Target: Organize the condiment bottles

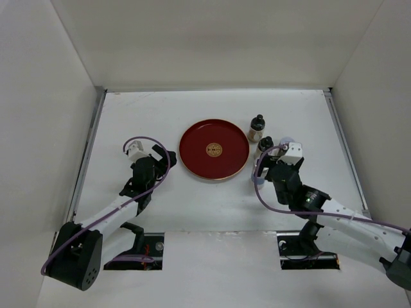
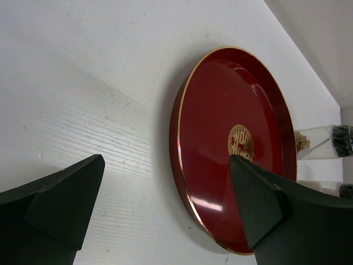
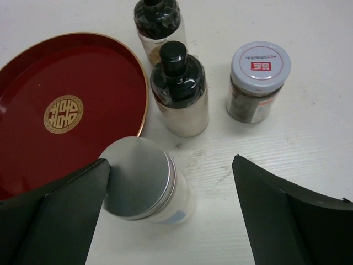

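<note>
In the right wrist view, a pale cylinder bottle (image 3: 142, 181) with a flat silvery top stands between my open right gripper's (image 3: 171, 160) jaws, against the left finger. Beyond it stand two dark-necked bottles with black caps (image 3: 179, 91) (image 3: 157, 22) and a lilac-capped jar (image 3: 258, 80). In the top view the dark-necked bottles (image 1: 257, 128) (image 1: 264, 144) stand right of the red tray (image 1: 214, 149). The lilac cap (image 1: 286, 140) peeks out beside my right gripper (image 1: 272, 167), which partly hides the cylinder. My left gripper (image 1: 154, 157) is open and empty, left of the tray (image 2: 231, 127).
The tray holds nothing. White walls enclose the table on the left, back and right. A metal rail (image 1: 88, 151) runs along the left edge. The dark-necked bottles show at the right edge of the left wrist view (image 2: 325, 142).
</note>
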Tool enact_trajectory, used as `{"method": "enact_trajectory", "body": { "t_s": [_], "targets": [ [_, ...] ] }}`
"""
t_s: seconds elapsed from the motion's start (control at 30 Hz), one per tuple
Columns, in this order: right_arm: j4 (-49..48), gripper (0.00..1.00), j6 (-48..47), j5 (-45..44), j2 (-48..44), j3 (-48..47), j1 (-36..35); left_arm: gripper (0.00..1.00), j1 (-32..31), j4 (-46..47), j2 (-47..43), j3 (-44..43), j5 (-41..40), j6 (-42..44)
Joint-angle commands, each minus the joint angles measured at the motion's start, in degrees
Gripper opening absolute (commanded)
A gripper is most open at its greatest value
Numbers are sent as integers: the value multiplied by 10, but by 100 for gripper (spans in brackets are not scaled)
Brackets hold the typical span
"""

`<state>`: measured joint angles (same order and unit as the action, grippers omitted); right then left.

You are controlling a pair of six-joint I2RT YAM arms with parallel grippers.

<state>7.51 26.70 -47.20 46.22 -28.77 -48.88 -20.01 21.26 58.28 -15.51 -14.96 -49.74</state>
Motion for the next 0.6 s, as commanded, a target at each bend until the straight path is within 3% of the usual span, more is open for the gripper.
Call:
{"method": "enact_trajectory", "body": {
  "t_s": [0.0, 0.3, 0.57],
  "targets": [
    [-25, 100, -19, 19, 10, -19, 2, 100, -5, 31, -2, -6, -4, 5],
    [-42, 100, -12, 11, -57, -15, -52, 100, -5, 34, 6, -7, 0, 3],
    [-23, 100, -3, 58, 34, -15, -71, 100, -3, 34, 5, -7, 0, 3]
  ]
}}
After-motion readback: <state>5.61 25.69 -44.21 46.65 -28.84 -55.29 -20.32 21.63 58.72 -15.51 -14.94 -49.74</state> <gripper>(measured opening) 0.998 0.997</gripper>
